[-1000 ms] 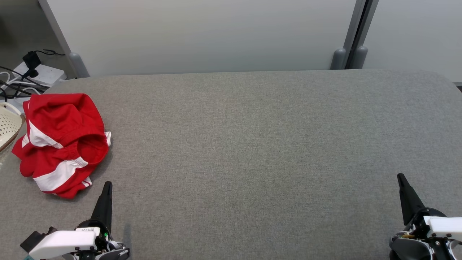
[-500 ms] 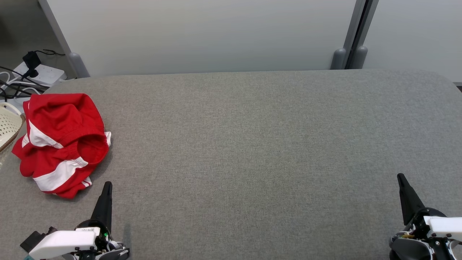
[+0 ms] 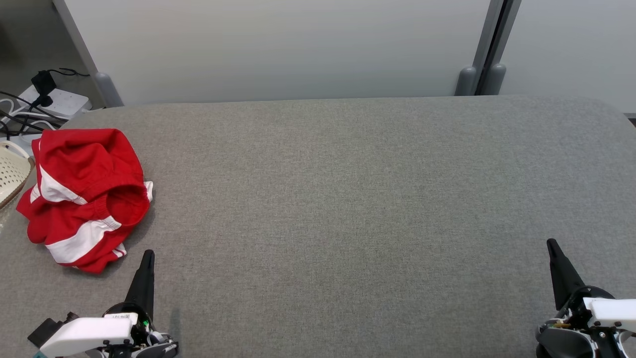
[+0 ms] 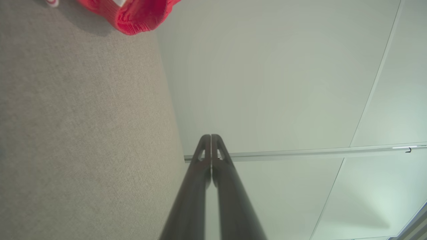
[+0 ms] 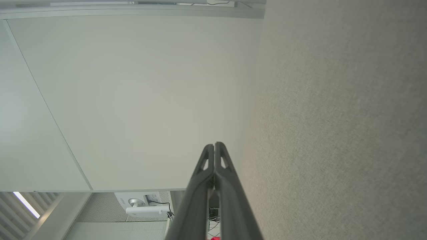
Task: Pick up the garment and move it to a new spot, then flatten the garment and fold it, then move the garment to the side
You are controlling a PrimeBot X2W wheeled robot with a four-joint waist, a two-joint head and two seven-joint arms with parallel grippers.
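A crumpled red garment (image 3: 84,196) with white stripes lies in a heap at the left end of the grey fabric table (image 3: 348,199). Its edge (image 4: 133,15) also peeks in at the top left of the left wrist view. My left gripper (image 3: 148,254) hovers well above the table near the front edge, just below and right of the garment, not touching it, fingers pressed together and empty (image 4: 211,136). My right gripper (image 3: 550,243) sits at the front right, far from the garment, also shut and empty (image 5: 214,145).
A cream slatted basket (image 3: 10,171) pokes in at the left edge beside the garment. A power strip with cables (image 3: 44,102) lies behind the table's back left corner. Pale partition panels (image 3: 278,49) stand along the far edge.
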